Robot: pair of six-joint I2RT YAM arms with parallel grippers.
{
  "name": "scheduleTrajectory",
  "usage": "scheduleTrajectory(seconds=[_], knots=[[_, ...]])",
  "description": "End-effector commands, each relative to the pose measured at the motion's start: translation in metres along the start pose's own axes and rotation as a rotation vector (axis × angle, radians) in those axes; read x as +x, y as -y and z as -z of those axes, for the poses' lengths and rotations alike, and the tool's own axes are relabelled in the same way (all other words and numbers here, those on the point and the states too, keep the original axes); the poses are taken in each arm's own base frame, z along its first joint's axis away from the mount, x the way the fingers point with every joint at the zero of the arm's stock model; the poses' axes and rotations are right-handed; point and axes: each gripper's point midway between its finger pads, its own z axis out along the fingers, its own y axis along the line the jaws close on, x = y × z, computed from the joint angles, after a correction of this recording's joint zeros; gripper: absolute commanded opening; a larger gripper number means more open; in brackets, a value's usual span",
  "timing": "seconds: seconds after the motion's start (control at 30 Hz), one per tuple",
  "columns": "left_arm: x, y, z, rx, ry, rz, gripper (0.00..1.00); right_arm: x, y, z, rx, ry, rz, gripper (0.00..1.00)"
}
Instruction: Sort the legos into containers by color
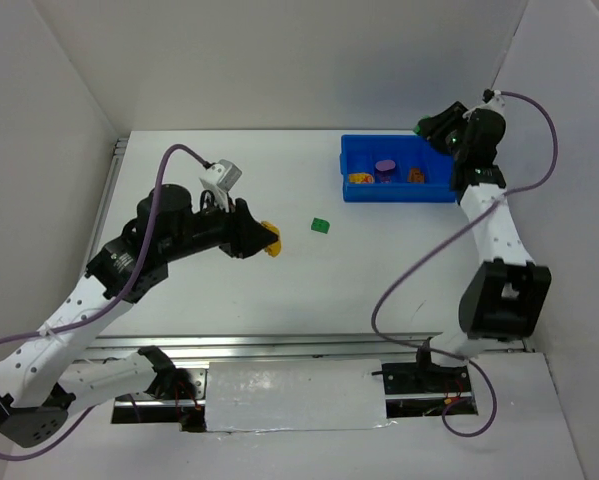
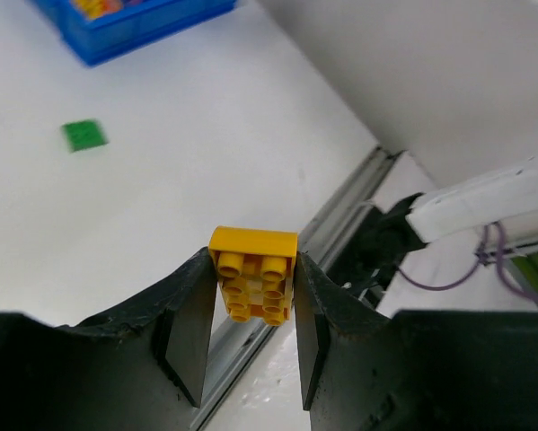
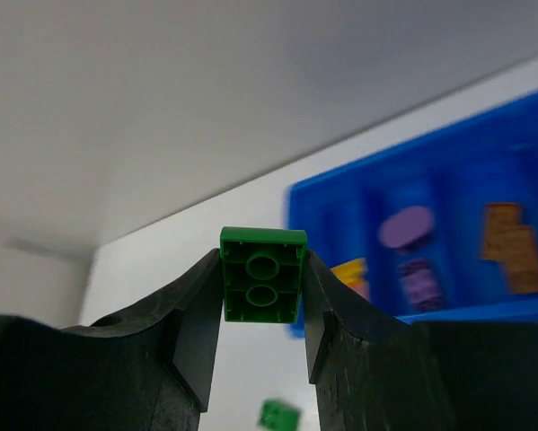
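A yellow lego (image 2: 253, 287) sits pinched by its narrow sides at the very tips of the left gripper (image 2: 252, 269), clear of the counter (image 1: 279, 290) at centre left of the overhead view. A green lego (image 3: 263, 285) is clamped the same way in the right gripper (image 3: 262, 269), beside the upper right corner of the blue tray (image 1: 399, 193). A second green lego (image 1: 321, 226) lies loose on the counter between the two. The tray already holds yellow, purple and brown-orange pieces in separate compartments.

Both grips look shallow. Either brick could twist or slip out in transit. A release from height could bounce one off a divider into the wrong colour, or over the rim.

The tray sits near the enclosure's right wall, leaving the right arm little room. If both arms reach the tray together, they may crowd each other. The counter between the left gripper and the tray is open, apart from the loose green lego.
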Motion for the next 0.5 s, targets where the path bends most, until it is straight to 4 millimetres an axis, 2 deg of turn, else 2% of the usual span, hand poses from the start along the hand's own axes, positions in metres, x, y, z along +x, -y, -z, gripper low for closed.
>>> scheduleTrajectory(seconds=[0.0, 0.03, 0.07, 0.1, 0.17, 0.2, 0.27, 0.3, 0.43, 0.47], knots=[[0.012, -0.036, 0.02, -0.22, -0.05, -0.019, 0.0, -0.018, 0.081, -0.03, 0.303, 0.025, 0.036, 0.0], [0.014, -0.042, 0.024, -0.252, -0.051, -0.033, 0.0, -0.025, 0.09, -0.034, 0.331, 0.037, 0.082, 0.0], [0.017, -0.045, 0.033, -0.267, -0.044, -0.043, 0.0, -0.026, 0.115, -0.041, 0.419, 0.045, 0.16, 0.0], [0.02, -0.047, 0.036, -0.272, -0.044, -0.065, 0.0, -0.038, 0.118, -0.046, 0.448, 0.076, 0.191, 0.0], [0.03, -0.044, 0.042, -0.235, -0.046, -0.093, 0.0, -0.045, 0.138, -0.051, 0.526, 0.084, 0.27, 0.0], [0.03, -0.039, 0.041, -0.199, -0.036, -0.109, 0.0, -0.044, 0.149, -0.058, 0.558, 0.077, 0.295, 0.0], [0.042, -0.03, 0.041, -0.12, -0.059, -0.127, 0.0, -0.039, 0.16, -0.062, 0.581, 0.042, 0.352, 0.0], [0.043, -0.028, 0.04, -0.099, -0.056, -0.136, 0.0, -0.031, 0.171, -0.068, 0.6, 0.022, 0.366, 0.0], [0.047, -0.029, 0.041, -0.094, -0.074, -0.15, 0.0, -0.016, 0.204, -0.079, 0.691, -0.05, 0.42, 0.0], [0.049, -0.029, 0.04, -0.094, -0.078, -0.146, 0.0, -0.017, 0.205, -0.084, 0.691, -0.051, 0.426, 0.0]])
